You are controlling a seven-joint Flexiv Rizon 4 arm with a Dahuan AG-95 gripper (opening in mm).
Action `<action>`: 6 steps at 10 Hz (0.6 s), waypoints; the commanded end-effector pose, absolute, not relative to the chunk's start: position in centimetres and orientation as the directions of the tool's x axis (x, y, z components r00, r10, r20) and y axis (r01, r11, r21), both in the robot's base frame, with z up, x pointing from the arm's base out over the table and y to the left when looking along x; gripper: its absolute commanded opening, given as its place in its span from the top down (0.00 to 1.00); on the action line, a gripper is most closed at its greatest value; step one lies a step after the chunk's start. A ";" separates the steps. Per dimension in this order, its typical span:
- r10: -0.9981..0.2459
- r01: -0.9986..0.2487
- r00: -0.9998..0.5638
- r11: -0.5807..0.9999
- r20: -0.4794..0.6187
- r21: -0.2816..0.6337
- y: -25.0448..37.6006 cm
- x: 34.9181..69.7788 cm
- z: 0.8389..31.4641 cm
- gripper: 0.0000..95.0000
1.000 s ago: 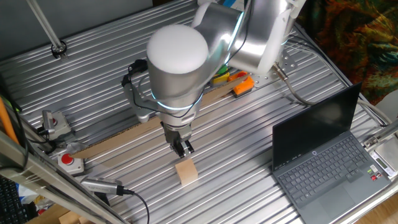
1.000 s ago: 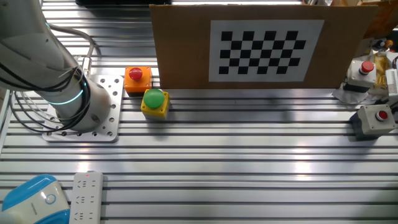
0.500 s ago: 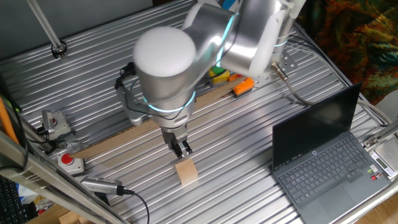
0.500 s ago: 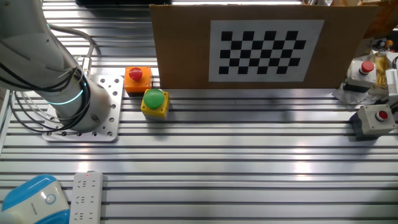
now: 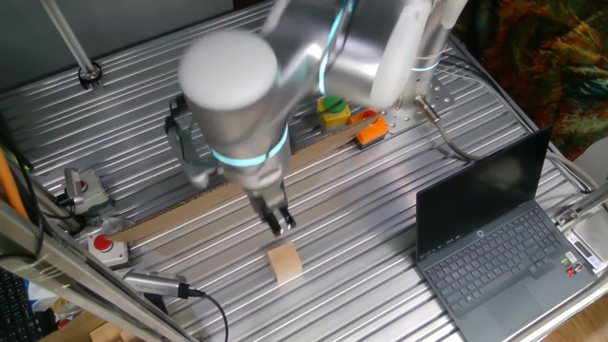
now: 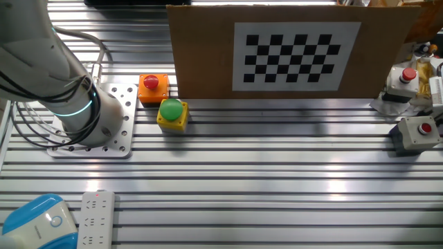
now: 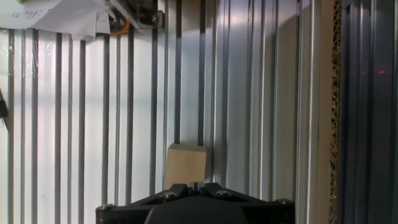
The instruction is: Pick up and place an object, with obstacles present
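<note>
1. While the block [image 5: 284, 262] lies flat on the ribbed table [image 5: 380, 237], untouched and a little in front of the long cardboard strip [image 5: 190, 211], the gripper [image 5: 282, 224] hangs well above and behind it, holding nothing; in the hand view its fingertips meet with no gap, so it looks closed.
2. If the fingers come down as they are, I judge they would land on top of the block [image 7: 185, 165] or shove it along the grooves instead of straddling it.
3. A descent off to one side could tip the block, since only its near edge sits under the hand.
4. Any carry toward the far side risks clipping the strip, the yellow-and-green button box [image 5: 333, 111] or the orange piece [image 5: 370, 132].
5. The laptop [image 5: 494, 247] stands well apart.
6. No container shows in any view.
</note>
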State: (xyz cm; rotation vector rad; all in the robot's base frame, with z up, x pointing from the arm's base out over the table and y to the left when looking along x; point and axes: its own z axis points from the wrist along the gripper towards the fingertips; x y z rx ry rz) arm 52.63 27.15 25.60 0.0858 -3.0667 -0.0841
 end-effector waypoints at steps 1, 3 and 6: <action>-0.073 -0.069 -0.995 0.995 0.070 0.070 26.1 51.8 26.5 1.00; -0.093 -0.087 -0.992 0.993 0.081 0.082 24.6 50.9 27.8 1.00; -0.120 -0.112 -0.988 0.989 0.092 0.094 23.0 50.4 28.8 1.00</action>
